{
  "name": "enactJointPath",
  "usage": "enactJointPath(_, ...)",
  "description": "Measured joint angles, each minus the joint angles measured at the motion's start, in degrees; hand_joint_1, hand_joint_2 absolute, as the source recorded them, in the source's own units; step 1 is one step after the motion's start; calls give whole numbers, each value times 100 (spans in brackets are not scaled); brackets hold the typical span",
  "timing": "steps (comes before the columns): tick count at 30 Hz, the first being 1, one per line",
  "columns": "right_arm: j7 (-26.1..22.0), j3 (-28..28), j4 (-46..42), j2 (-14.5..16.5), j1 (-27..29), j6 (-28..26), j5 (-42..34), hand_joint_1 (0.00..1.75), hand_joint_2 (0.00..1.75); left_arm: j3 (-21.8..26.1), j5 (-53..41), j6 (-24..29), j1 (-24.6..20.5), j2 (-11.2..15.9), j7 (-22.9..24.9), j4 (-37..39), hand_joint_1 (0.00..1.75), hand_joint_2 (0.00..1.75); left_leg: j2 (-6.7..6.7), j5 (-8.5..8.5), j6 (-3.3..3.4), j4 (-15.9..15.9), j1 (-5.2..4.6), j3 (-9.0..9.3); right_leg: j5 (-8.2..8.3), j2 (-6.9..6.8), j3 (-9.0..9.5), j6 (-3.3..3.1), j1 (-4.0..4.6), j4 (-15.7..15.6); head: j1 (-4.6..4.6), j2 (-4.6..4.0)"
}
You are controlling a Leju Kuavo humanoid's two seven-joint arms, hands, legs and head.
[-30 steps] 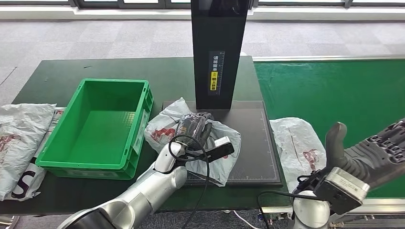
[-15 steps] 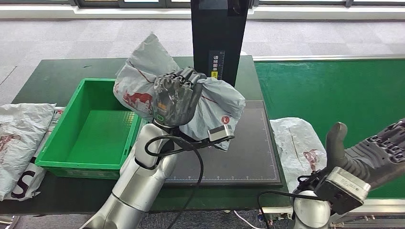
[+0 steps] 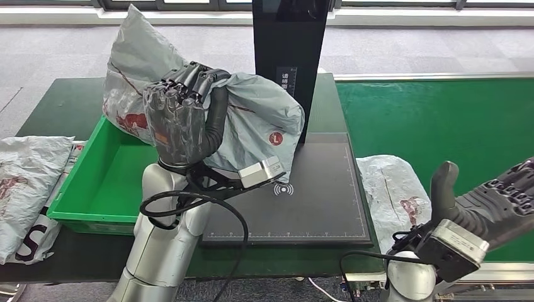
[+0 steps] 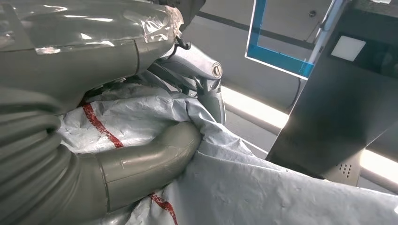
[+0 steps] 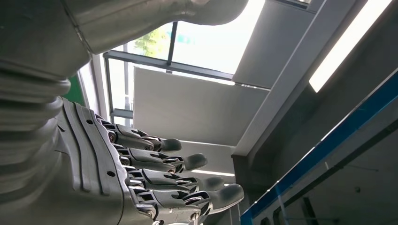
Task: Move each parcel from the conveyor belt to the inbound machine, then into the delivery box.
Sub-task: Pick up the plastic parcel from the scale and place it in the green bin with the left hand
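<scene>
Parcel (image 3: 255, 123), a grey plastic mailer with red print, hangs in the air in the head view, gripped by the left hand (image 3: 182, 119), whose fingers are clamped around a bunched fold of it. It hangs above the far left part of the inbound machine (image 3: 315, 189) and the rim of the green delivery box (image 3: 82, 217), so I judge the scanning step finished for this one and the drop into the box still to come. The box shows a bare green floor where it is visible; part of it is hidden behind the parcel. Another parcel (image 3: 393, 189) lies at the edge of the conveyor belt (image 3: 441, 119), waiting its turn. More mailers (image 3: 28, 182) lie on the table beside the box. The right hand (image 3: 497, 204) is raised, holding nothing, fingers apart.

From the left wrist, the thumb (image 4: 150, 159) presses into the crumpled mailer.

From the right wrist, the fingers (image 5: 178, 180) are extended and empty.
</scene>
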Motion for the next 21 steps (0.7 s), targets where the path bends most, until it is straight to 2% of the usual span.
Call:
enactJointPath(4, 0, -10, 16, 0, 0, 1, -44, 0, 175, 164, -352, -2, -30, 83, 567, -195, 175, 175, 1, -1, -1, -1, 1, -1, -1, 0, -1, 0, 1, 0, 0, 0)
enactJointPath(8, 0, 1, 69, 0, -3, 3, -49, 0, 175, 594, -19, -9, -421, 546, 1495, 503, 175, 175, 5, 4, -7, -2, 2, 7, 2, 3, -2, -8, 2, 9, 0, 0)
enactJointPath(10, -1, 16, 85, 0, -4, 3, -45, 0, 175, 960, 193, -14, -604, 800, 1583, 1041, 175, 175, 15, 11, -16, -2, 3, 8, 9, 12, -11, -16, 3, 16, -2, 0)
enactJointPath(13, -2, 30, 104, 0, -7, 2, -43, 0, 175, 1298, 268, -14, -757, 1031, 1583, 1567, 175, 175, 11, 21, -22, -1, 6, 1, 14, 12, -19, -20, 5, 20, -2, 0)
enactJointPath(21, -2, 43, 144, 0, -13, 2, -40, 0, 175, 1544, 291, -9, -915, 1263, 1576, 2091, 175, 175, 0, 20, -20, -1, 4, -11, 13, 5, -21, -19, 3, 17, 0, 0)
